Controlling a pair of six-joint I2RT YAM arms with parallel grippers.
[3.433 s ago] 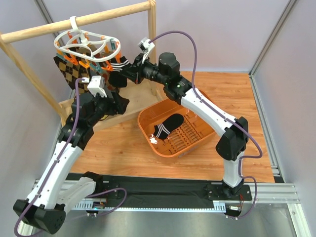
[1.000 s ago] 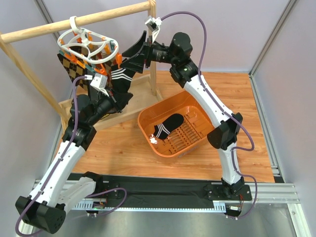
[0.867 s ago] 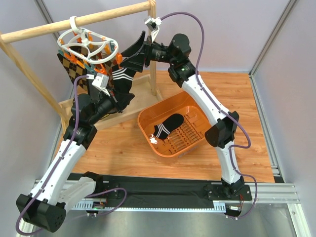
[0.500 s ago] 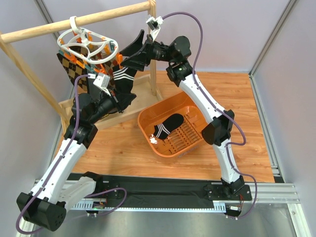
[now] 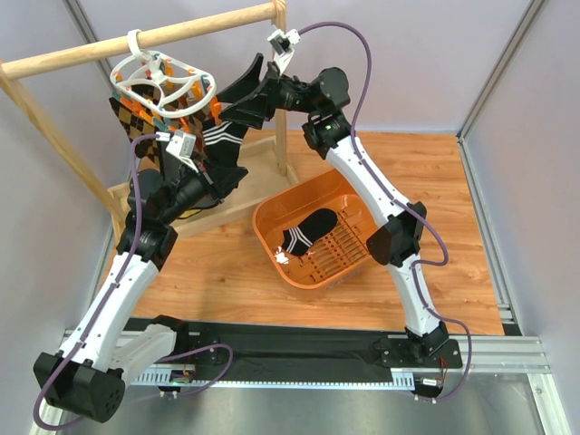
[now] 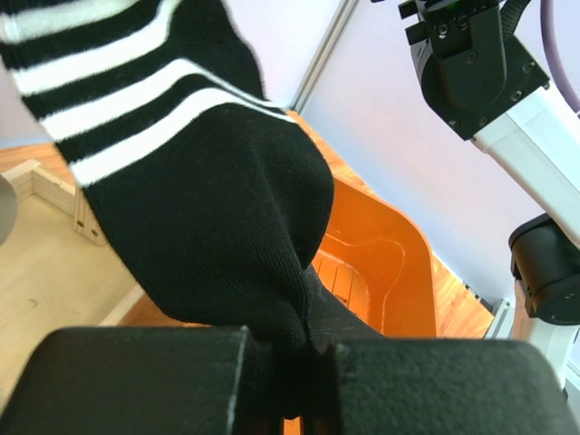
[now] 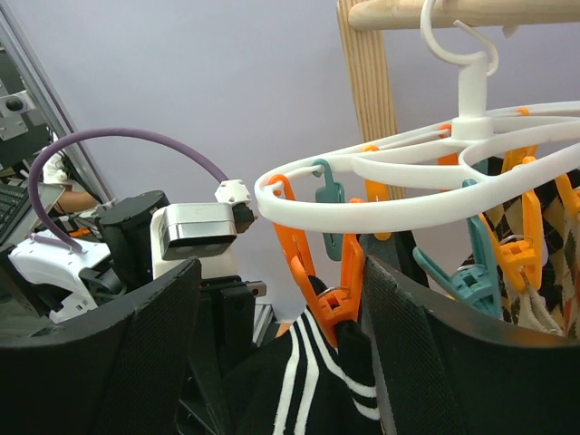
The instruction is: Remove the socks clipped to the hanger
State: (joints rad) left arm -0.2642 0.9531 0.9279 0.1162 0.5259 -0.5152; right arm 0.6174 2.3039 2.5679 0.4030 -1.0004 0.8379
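Observation:
The white hanger (image 5: pixel 163 83) hangs by its hook from the wooden rail, with orange and grey-blue clips under its ring (image 7: pixel 408 204). A black sock with white stripes (image 5: pixel 220 145) hangs from an orange clip (image 7: pixel 324 292). My left gripper (image 5: pixel 228 181) is shut on this sock's lower end (image 6: pixel 199 208), the fabric pinched between its fingers (image 6: pixel 290 340). My right gripper (image 5: pixel 220 109) is open with one jaw on each side of that orange clip (image 7: pixel 281 272). Argyle socks (image 5: pixel 136 122) hang on the ring's far side (image 7: pixel 553 227).
An orange basket (image 5: pixel 268 237) stands on the wooden table below the hanger and holds another striped black sock (image 5: pixel 313 231); its wall shows under my left gripper (image 6: pixel 385 263). The wooden rail (image 5: pixel 181 32) and its upright post (image 5: pixel 281 100) stand close to my right gripper.
My right gripper's jaws have drawn closer together about the orange clip. My left gripper has closed on the striped sock and has shifted slightly up and right.

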